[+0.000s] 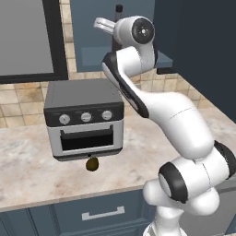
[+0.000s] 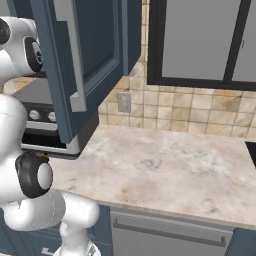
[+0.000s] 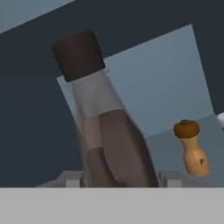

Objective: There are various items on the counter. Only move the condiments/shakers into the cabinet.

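In the hand view my gripper [image 3: 120, 179] is shut on the dark syrup bottle [image 3: 109, 144], which leans in the grip with its dark cap toward the top. The grey fingertips [image 3: 72, 178] show on either side of its body. Behind it is the blue-grey cabinet [image 3: 166, 87] interior. The brown-topped wooden shaker [image 3: 191, 148] stands upright on the shelf floor to the right. In the left base view the arm reaches up into the cabinet [image 1: 92, 53], and the bottle's cap [image 1: 119, 8] shows above the hand. The small round fruit [image 1: 92, 164] lies on the counter [image 1: 27, 161].
The grey toaster oven [image 1: 83, 117] with three knobs stands on the counter below the cabinet, just behind the fruit. The open cabinet door [image 2: 85, 55] hangs out over the counter [image 2: 165, 165]. A sliver of something white [image 3: 221, 119] shows at the shelf's right edge.
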